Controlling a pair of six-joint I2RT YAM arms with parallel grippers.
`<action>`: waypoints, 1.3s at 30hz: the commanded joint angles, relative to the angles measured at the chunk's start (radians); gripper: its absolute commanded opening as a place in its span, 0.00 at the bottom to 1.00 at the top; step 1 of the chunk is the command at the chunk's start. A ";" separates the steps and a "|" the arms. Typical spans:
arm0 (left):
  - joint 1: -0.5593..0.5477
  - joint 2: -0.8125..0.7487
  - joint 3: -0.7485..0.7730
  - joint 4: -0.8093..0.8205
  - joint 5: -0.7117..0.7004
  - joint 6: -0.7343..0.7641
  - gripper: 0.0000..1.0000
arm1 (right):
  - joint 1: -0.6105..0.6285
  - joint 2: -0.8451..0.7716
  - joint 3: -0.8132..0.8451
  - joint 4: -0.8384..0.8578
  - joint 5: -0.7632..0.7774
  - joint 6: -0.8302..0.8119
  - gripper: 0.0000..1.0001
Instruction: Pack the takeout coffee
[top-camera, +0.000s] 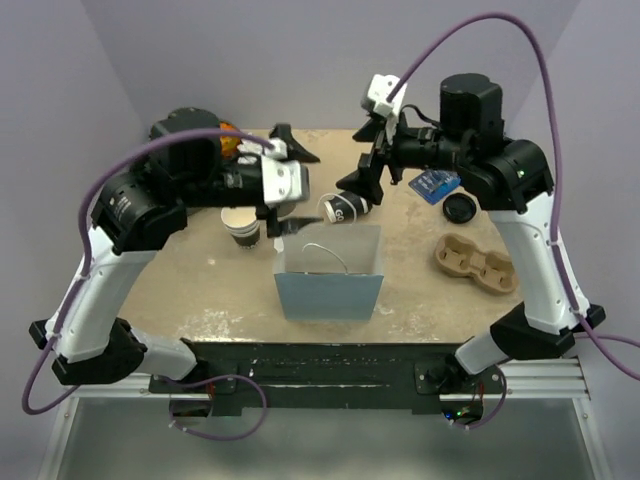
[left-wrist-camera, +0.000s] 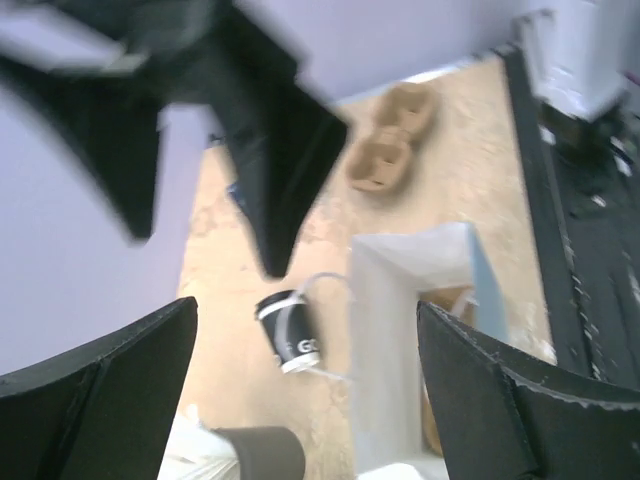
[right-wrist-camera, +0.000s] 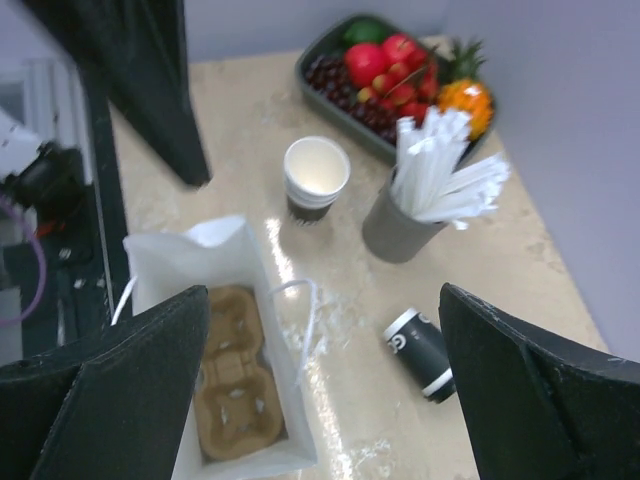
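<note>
The takeout coffee (top-camera: 345, 208), a dark cup with white markings and a black lid, lies on its side on the table just behind the paper bag (top-camera: 330, 275). It also shows in the left wrist view (left-wrist-camera: 285, 332) and the right wrist view (right-wrist-camera: 425, 352). My left gripper (top-camera: 312, 188) is open and empty, above and left of the cup. My right gripper (top-camera: 362, 160) is open and empty, above and behind the cup. The cup lies loose between the spread fingers of the left gripper (left-wrist-camera: 305, 305) and low right in the right gripper's (right-wrist-camera: 325, 290) view.
The open bag (right-wrist-camera: 180, 260) holds a cardboard cup carrier (right-wrist-camera: 235, 390). A second carrier (top-camera: 475, 262), a loose black lid (top-camera: 459, 208) and a blue packet (top-camera: 435, 185) lie at the right. A lidless cup stack (right-wrist-camera: 315, 175), a grey cup of white sticks (right-wrist-camera: 410, 220) and a fruit tray (right-wrist-camera: 400, 70) stand at the back left.
</note>
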 joint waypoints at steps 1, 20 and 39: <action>0.185 0.022 -0.015 0.214 -0.044 -0.263 0.96 | -0.048 -0.030 -0.007 0.211 0.126 0.177 0.99; 0.509 0.094 -0.379 0.163 0.335 -0.163 0.96 | -0.280 0.125 -0.547 0.492 0.151 0.039 0.89; 0.622 -0.081 -0.794 -0.123 0.062 0.094 0.83 | -0.349 -0.165 -0.529 -0.013 0.111 -0.025 0.97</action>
